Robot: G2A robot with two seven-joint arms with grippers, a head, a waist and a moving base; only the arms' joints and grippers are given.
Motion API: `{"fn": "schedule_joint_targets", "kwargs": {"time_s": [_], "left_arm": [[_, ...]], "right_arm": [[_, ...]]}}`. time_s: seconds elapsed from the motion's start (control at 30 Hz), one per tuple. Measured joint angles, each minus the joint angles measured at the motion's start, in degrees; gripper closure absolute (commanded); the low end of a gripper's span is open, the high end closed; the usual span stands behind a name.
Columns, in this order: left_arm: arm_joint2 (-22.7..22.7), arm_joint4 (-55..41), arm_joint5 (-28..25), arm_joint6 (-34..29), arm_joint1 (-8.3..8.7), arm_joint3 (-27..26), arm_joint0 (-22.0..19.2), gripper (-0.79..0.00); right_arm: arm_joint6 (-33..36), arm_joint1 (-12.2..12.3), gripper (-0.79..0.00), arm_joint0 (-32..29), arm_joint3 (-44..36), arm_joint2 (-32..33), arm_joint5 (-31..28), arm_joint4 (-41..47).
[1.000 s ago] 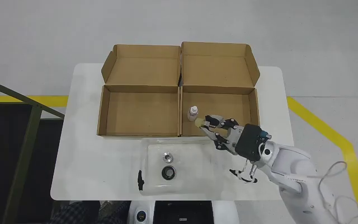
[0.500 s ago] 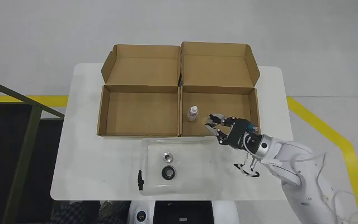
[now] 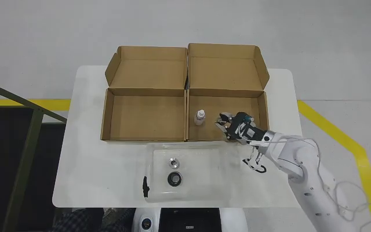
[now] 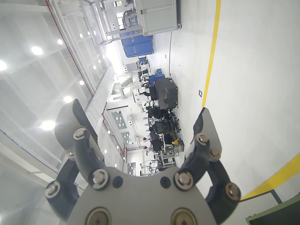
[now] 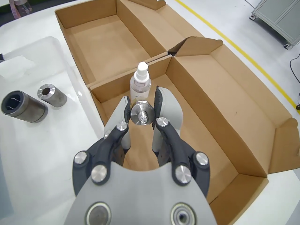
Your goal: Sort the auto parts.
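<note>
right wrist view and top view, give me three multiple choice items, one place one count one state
1. How many metal cylinders are in the clear tray?
A. one
B. two
C. four
2. Where does the spray bottle stand?
A. in the clear tray
B. in the cardboard box below the right gripper
C. on top of a cylinder
3. What state is the right gripper in?
A. open and empty
B. shut on the spray bottle
C. shut on a small metal part
Answers: 1 B, one wide and one narrow sit there; 2 B, it stands upright on that box's floor; 3 C, the jaws clamp the part from both sides.
</note>
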Motion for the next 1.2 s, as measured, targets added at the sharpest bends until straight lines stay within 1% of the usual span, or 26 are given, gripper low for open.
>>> {"fn": "schedule_joint_targets", "kwargs": {"time_s": [0.33, 0.73, 1.2], "left_arm": [[0.0, 0.0, 0.0, 0.0, 0.00, 0.0, 0.0, -0.785], [0.0, 0.0, 0.0, 0.0, 0.00, 0.0, 0.0, -0.785], [0.0, 0.0, 0.0, 0.0, 0.00, 0.0, 0.0, -0.785]], "right_arm": [[4.2, -0.7, 0.000, 5.4, 5.9, -4.4, 1.4, -1.5], [7.5, -1.8, 0.000, 10.9, 12.4, -9.7, 3.0, -3.8], [9.9, -2.8, 0.000, 14.3, 17.1, -13.5, 4.7, -4.9]]}}
